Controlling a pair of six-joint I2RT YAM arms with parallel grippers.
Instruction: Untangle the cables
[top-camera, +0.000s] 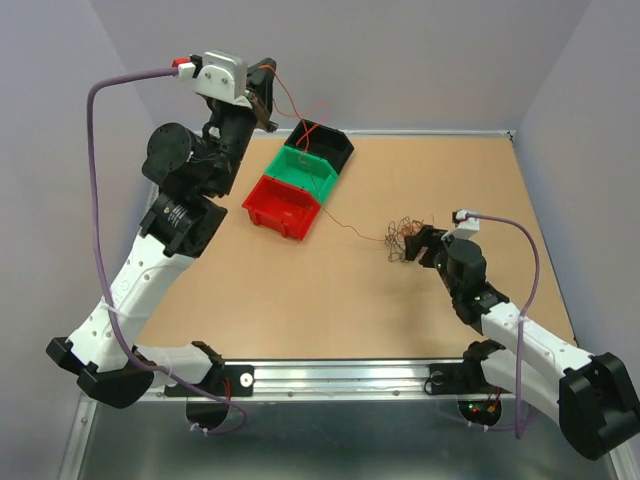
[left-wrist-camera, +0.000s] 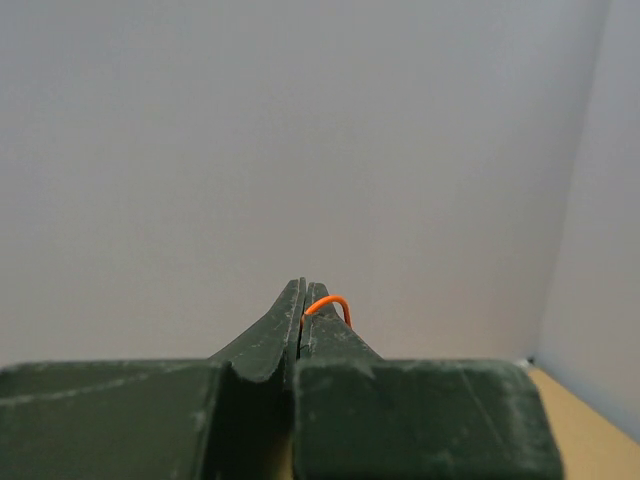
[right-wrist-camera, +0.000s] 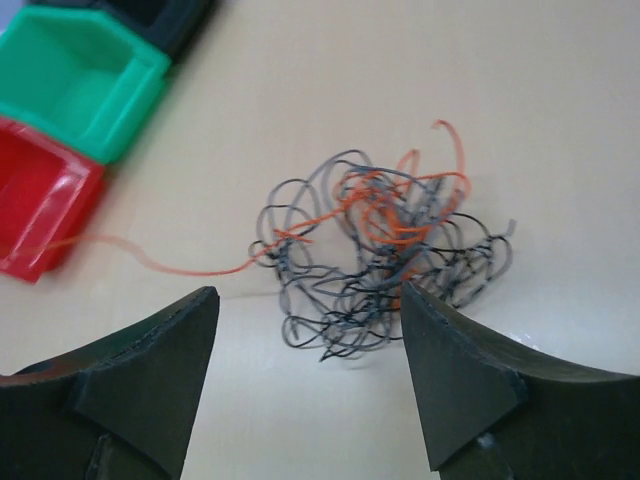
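Holding my left gripper (left-wrist-camera: 303, 292) high, I pinch an orange wire (left-wrist-camera: 331, 301); my right gripper (right-wrist-camera: 307, 296) hangs open, low by the cables (right-wrist-camera: 385, 245).

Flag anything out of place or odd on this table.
One orange wire is strung from the tangle on the table, across the bins, up to the raised left hand, which is shut on it partway along. The open right hand sits just short of the tangle.
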